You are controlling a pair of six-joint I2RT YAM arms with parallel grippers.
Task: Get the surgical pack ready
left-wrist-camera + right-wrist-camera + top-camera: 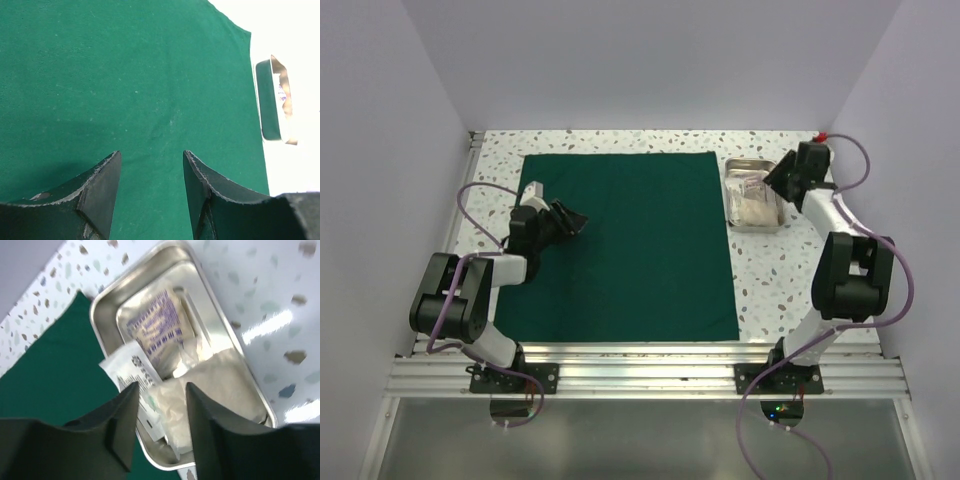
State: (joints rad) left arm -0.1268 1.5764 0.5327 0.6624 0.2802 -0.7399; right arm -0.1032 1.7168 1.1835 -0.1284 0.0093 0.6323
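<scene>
Left fingers (pixel 100 190) stand parted with nothing between them, close over the surgical pack (pixel 630 250). The pack lies as a flat green sheet across the middle of the worktop (pixel 790 290), reaching from near the far edge to near the near edge. Right fingers (pixel 120 432) are likewise parted and empty, poised above the steel tray (pixel 100 310) at the far-right corner, just beside the sheet's far-right corner. Tray contents noted: a printed pouch (pixel 155 327), a white sealed packet (pixel 131 365) at the sheet-side rim, and a pale gauze-like pad (pixel 210 385). Judgement: the tray is not yet on the sheet and wrapping has not begun. Hazards: closing from this position would likely take the loose packets rather than the rim, leaving the tray behind or spilling items. The polished rim may slip out of a shallow pinch. The left fingers, so near the cloth, could snag and ruck it, spoiling the folds to come.
</scene>
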